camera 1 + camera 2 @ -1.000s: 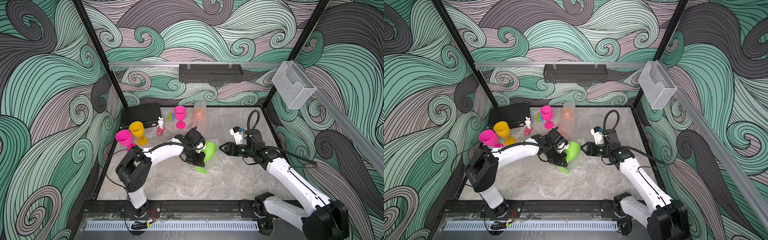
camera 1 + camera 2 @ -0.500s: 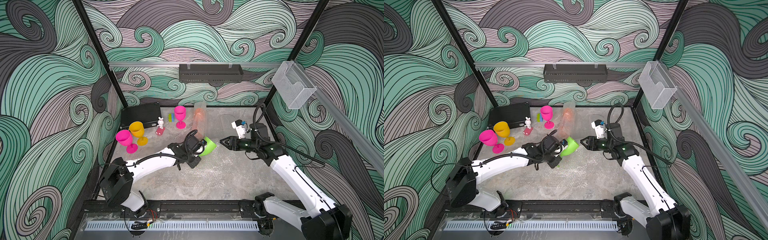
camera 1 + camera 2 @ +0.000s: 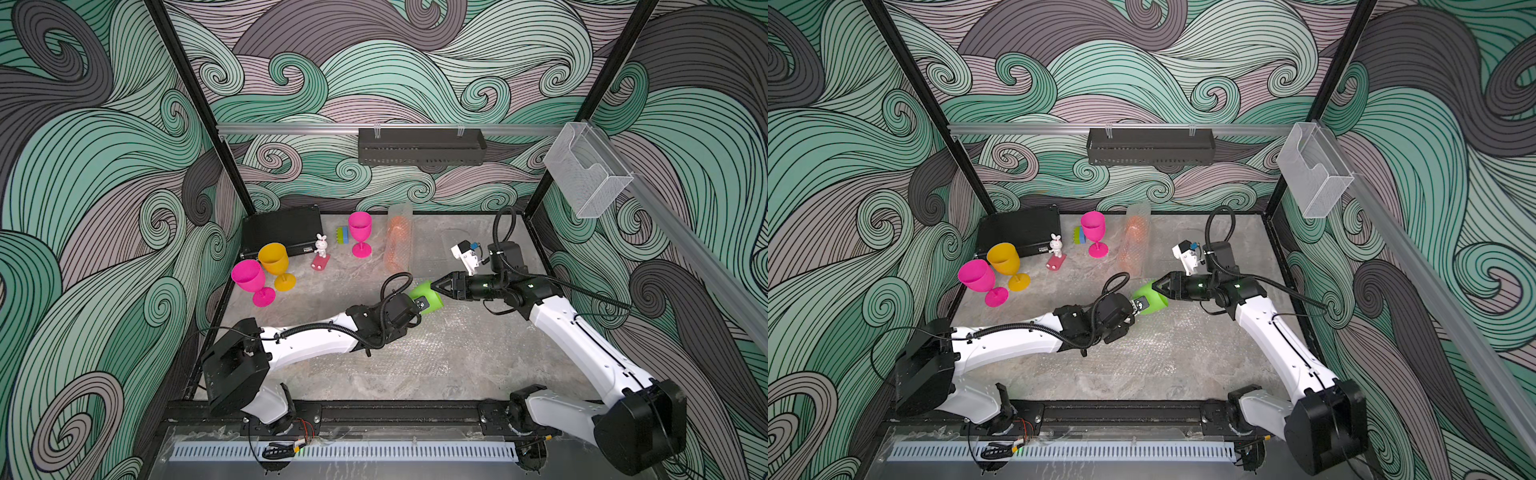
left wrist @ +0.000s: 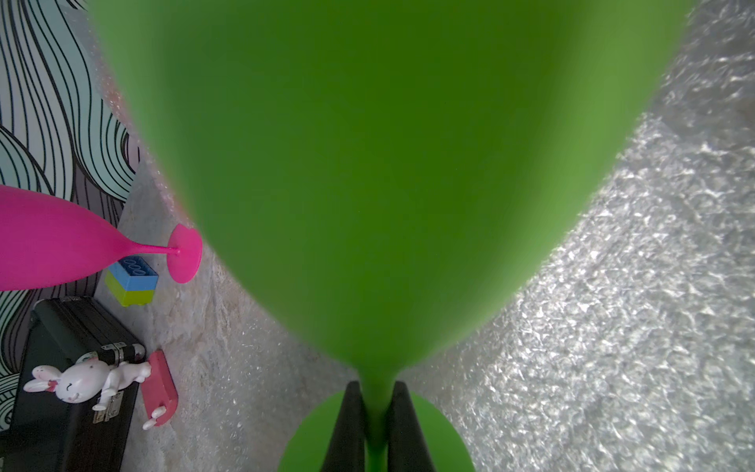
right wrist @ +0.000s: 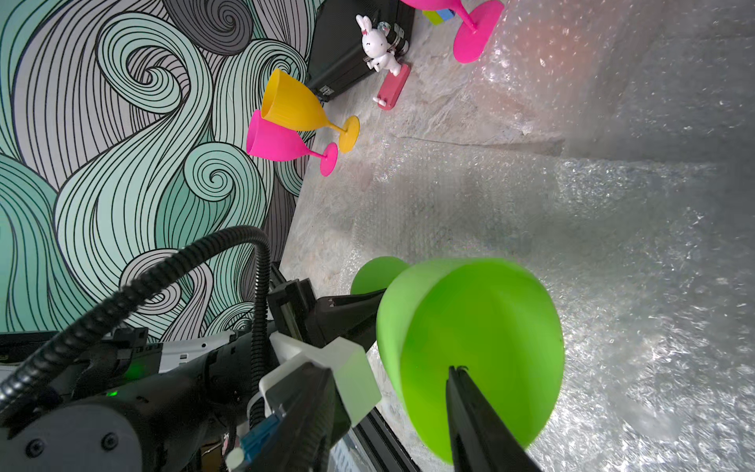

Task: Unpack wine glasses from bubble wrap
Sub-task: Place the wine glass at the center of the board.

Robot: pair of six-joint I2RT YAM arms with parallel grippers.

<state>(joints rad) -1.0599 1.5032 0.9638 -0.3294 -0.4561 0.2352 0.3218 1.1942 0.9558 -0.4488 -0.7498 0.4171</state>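
Left tool (image 4: 378, 386) clamps the green goblet's (image 4: 367, 163) stem, offering its rim (handover, probably) to the right tool's (image 5: 388, 370) parted jaws.

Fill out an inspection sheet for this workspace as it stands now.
Surface: stone-look table; flat bubble wrap sheet lies across its middle.
Job's things: lime green goblet unwrapped, held on its side; back pink goblet, left pink goblet and yellow goblet upright; orange goblet wrapped in bubble wrap tube.
Clutter: rabbit figure, green-blue block, black case.
Grippers: left gripper shut on the lime green goblet's stem; right gripper open, fingers straddling its rim.
Cables: left wrist hose and right wrist hose loop freely; no snag seen.
Surroundings: swirl-patterned walls; black tray and clear box on rails.
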